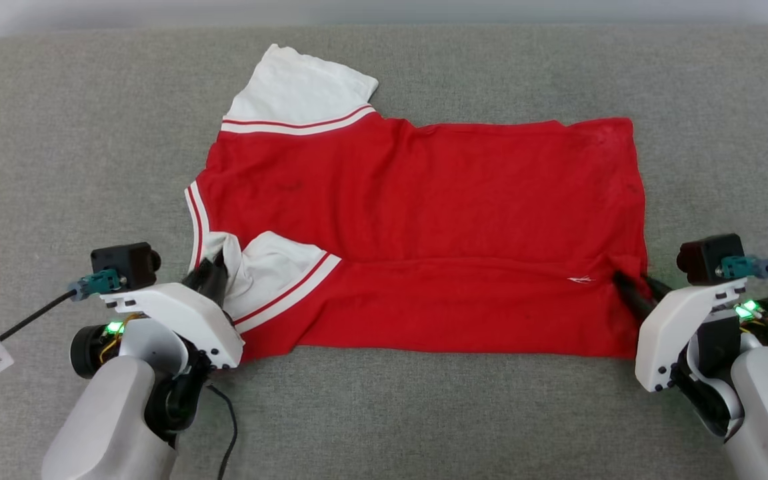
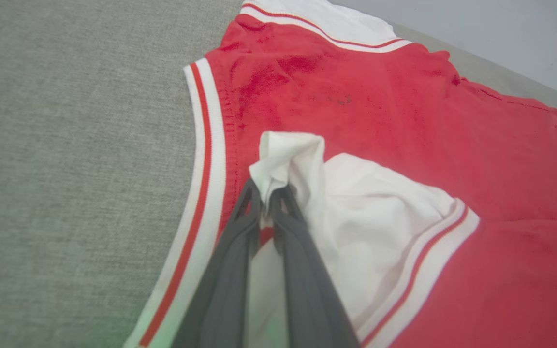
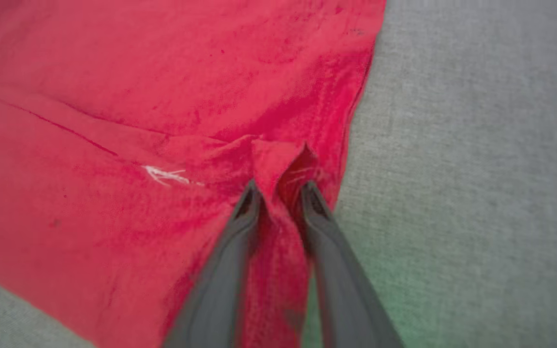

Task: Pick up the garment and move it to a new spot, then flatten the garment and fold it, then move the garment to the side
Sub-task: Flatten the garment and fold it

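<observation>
step: mid-fold I reckon, T-shirt (image 1: 424, 200) lying flat between my two grippers, near edge doubled over
left gripper (image 2: 267, 189): pinched tight on the white sleeve (image 2: 380, 203)
right gripper (image 3: 281, 188): clamped on a hem tuck (image 3: 278, 159)
next: guessing I let go of both sides evenly, then regrip
feel: soft floppy knit, striped trim; worktop (image 1: 57, 133) is coarse grey weave

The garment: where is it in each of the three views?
Head view: the garment spreads across the centre.
Left wrist view: centre and right; the left gripper pinches its white sleeve.
Right wrist view: left and centre; the right gripper pinches its edge.
Shared landmark: the grey surface around it.
</observation>
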Tool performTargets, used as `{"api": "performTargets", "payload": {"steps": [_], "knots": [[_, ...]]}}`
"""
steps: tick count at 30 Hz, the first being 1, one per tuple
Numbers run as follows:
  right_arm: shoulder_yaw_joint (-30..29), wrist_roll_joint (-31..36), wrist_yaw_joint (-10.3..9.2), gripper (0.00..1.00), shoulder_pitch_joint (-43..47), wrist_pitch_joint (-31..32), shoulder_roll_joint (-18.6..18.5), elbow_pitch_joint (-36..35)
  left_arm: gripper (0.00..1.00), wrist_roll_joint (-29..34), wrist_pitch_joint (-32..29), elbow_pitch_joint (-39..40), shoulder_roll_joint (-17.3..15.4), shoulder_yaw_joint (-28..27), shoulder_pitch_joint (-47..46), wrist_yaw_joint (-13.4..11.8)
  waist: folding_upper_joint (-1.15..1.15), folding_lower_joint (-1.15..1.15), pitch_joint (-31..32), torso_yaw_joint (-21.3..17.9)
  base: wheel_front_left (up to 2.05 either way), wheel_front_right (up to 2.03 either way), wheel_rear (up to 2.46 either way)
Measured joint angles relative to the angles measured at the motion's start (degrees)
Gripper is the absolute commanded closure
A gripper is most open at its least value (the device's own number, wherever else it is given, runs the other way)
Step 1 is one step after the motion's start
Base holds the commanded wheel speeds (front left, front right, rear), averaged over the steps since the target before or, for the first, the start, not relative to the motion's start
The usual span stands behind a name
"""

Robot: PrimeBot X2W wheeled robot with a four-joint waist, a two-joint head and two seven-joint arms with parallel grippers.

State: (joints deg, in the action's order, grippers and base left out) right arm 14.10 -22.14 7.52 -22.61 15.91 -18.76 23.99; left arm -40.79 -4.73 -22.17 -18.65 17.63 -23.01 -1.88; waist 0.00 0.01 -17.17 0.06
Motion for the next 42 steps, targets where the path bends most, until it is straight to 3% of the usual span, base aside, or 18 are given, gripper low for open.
{"api": "performTargets", "payload": {"steps": [9,10,13,22,23,24,30,36,37,38,42], "knots": [[0.99,-2.34,-0.01,0.0,2.78,-13.82,-0.46,-0.7,0.0,-1.64,4.26,-5.8,-0.2,-1.66,-0.31,2.24,0.0,0.0,4.34,-0.56,0.0,0.0,0.0],[-1.16,-1.51,-0.01,0.0,5.16,-18.49,-0.41,-2.9,0.0,-1.83,3.72,-4.75,-1.6,-2.08,1.35,2.14,0.0,-0.01,6.75,-0.82,0.0,0.0,0.0],[-4.58,0.62,-0.01,0.0,7.76,-20.95,0.59,-6.19,0.0,-2.26,1.02,-1.45,-3.32,-2.24,3.18,1.21,0.0,-0.01,9.34,-1.17,0.0,0.0,0.0],[-11.46,5.97,-0.02,0.0,15.96,-17.44,5.89,-18.26,0.0,-6.0,-19.34,11.62,-12.93,-1.98,7.05,-2.13,0.0,-0.03,13.42,-3.04,0.0,0.0,0.0],[-12.72,7.15,-0.02,0.0,16.78,-15.8,7.37,-22.67,0.0,-8.8,-29.55,14.93,-16.12,-1.53,7.83,-4.15,0.0,-0.02,11.64,-3.8,0.0,0.0,0.0],[-12.82,7.39,-0.02,0.0,16.78,-15.66,7.73,-23.75,0.0,-9.1,-31.49,15.52,-16.88,-1.35,7.95,-4.57,0.0,-0.02,10.96,-4.02,0.0,0.0,0.0],[-13.08,8.03,-0.02,0.0,16.48,-14.9,8.98,-26.28,0.0,-11.4,-37.57,16.11,-17.7,-1.31,8.48,-7.46,0.0,-0.02,6.21,-5.4,0.0,0.0,0.0],[-13.22,8.0,-0.02,0.0,15.69,-14.86,9.28,-26.17,0.0,-12.85,-37.96,13.07,-16.3,-1.32,8.42,-7.71,0.0,-0.02,2.94,-6.35,0.0,0.0,0.0],[-13.14,7.78,-0.02,0.0,15.52,-14.86,9.32,-25.98,0.56,-13.69,-37.96,11.74,-15.79,-1.48,8.01,-7.16,0.0,-0.02,2.29,-6.6,0.0,0.0,0.0],[-13.14,7.47,-0.02,0.0,15.51,-14.86,9.32,-25.95,0.98,-14.1,-37.68,11.04,-15.4,-1.76,7.76,-7.12,0.0,-0.02,2.21,-6.68,0.0,0.0,0.0],[-13.9,6.2,-0.02,0.0,15.29,-13.7,8.84,-25.71,1.0,-14.93,-36.12,8.99,-14.1,-1.86,7.47,-5.68,0.0,-0.02,2.85,-6.36,0.0,0.0,0.0]]}}
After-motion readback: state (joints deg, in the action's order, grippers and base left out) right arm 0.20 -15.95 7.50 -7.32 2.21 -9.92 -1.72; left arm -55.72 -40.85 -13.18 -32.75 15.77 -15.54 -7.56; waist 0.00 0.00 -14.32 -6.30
